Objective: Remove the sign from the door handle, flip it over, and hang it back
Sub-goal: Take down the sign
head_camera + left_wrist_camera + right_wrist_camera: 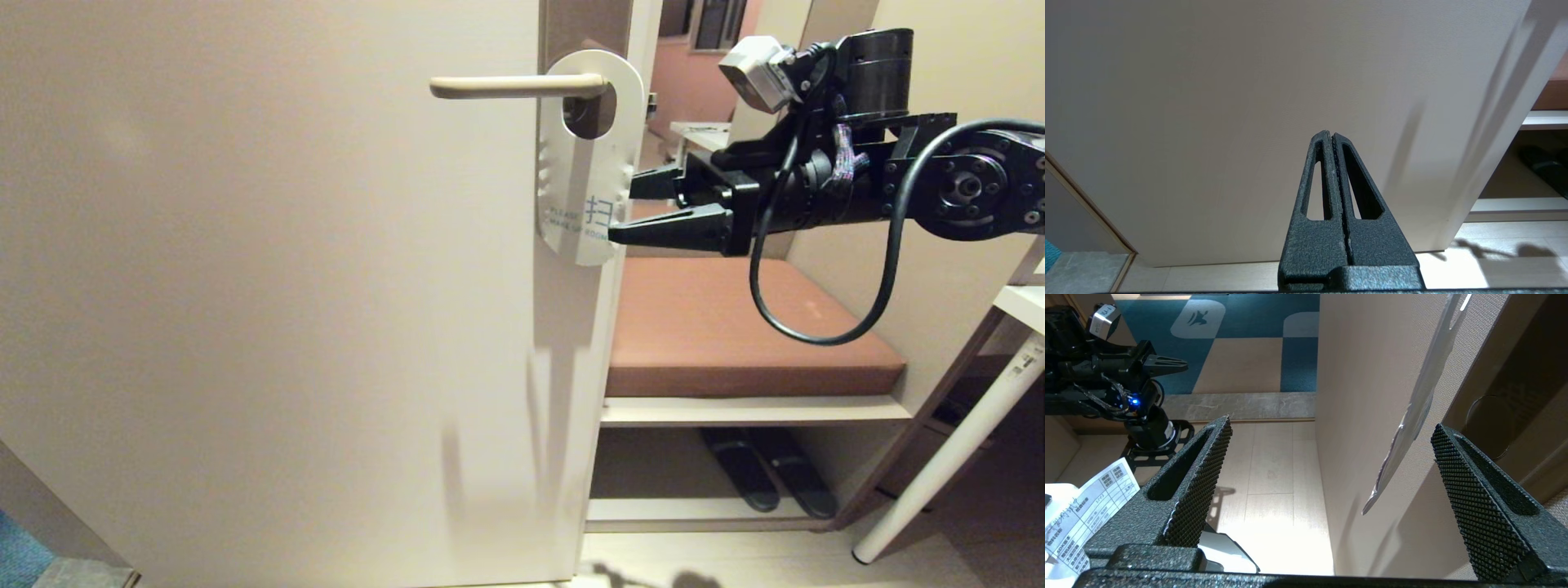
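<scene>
The sign hangs on the door handle, white side out, and the right gripper sits level at its lower edge with its jaws spread wide, gripping nothing. The right wrist view shows the sign's edge between the two fingers. The left gripper is parked low by the door, pinched closed on nothing.
</scene>
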### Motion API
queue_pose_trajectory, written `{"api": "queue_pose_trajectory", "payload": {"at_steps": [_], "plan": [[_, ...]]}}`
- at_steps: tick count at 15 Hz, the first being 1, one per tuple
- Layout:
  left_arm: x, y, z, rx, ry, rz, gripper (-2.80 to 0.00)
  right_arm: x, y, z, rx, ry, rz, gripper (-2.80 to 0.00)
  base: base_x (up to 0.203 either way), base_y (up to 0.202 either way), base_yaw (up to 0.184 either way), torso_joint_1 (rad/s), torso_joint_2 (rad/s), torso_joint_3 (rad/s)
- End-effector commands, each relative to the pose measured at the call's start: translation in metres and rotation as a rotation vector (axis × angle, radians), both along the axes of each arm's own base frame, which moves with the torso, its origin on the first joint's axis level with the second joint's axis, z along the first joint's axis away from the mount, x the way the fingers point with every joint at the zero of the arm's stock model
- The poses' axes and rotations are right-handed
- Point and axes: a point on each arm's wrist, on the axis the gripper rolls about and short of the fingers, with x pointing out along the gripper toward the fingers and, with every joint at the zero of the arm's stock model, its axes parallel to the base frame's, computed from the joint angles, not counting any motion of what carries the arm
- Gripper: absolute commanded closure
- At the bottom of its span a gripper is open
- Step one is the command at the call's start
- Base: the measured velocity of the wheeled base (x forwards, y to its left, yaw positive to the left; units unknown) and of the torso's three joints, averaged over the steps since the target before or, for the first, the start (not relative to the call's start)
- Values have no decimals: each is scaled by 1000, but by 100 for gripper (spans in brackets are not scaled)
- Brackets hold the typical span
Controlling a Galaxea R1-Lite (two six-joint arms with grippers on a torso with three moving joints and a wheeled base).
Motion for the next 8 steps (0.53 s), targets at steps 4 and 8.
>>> {"api": "queue_pose_trajectory", "payload": {"at_steps": [4,8], "plan": [[0,0,0,-1,1,-1,0,6,3,-3,9,-20,9,-280,0,0,0,0,0,0],[0,0,0,0,1,1,0,8,14,-8,14,-34,35,-280,0,0,0,0,0,0]]}}
